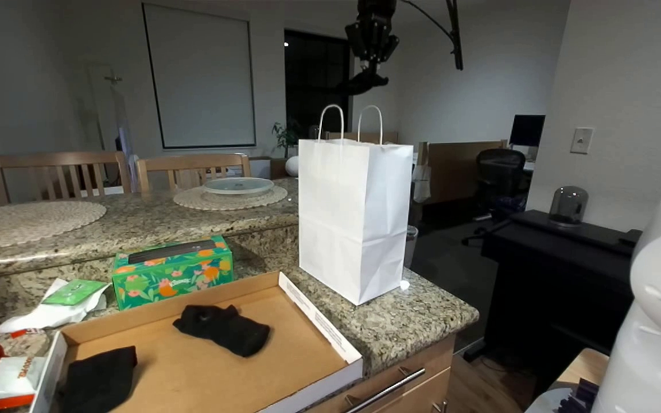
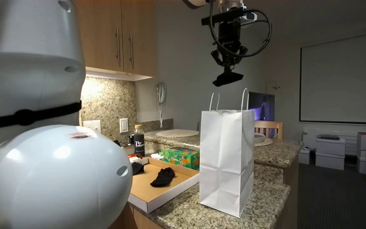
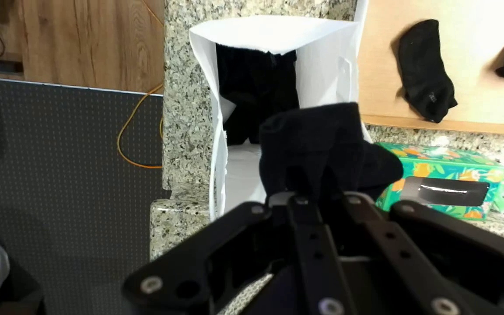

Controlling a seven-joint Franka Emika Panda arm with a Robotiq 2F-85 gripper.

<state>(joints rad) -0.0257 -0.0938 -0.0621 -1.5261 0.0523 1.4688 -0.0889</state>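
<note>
My gripper (image 1: 369, 66) is shut on a black sock (image 1: 365, 84), which hangs below the fingertips above a white paper bag (image 1: 330, 212). In an exterior view, the gripper (image 2: 228, 66) and held sock (image 2: 228, 79) are above the bag's handles. In the wrist view, the held sock (image 3: 313, 144) covers part of the bag's opening, and dark cloth (image 3: 256, 72) lies inside the bag. A shallow cardboard tray (image 1: 238, 381) beside the bag holds two more black socks, one nearer the bag (image 1: 224, 330) and one farther off (image 1: 101, 376).
A green floral tissue box (image 1: 175, 272) stands behind the tray. A red and white packet (image 1: 9, 378) lies beside the tray. A bottle (image 2: 139, 141) stands farther back. The raised counter bears woven placemats (image 1: 26, 221) and a plate (image 1: 238, 184). The bag stands near the counter's edge.
</note>
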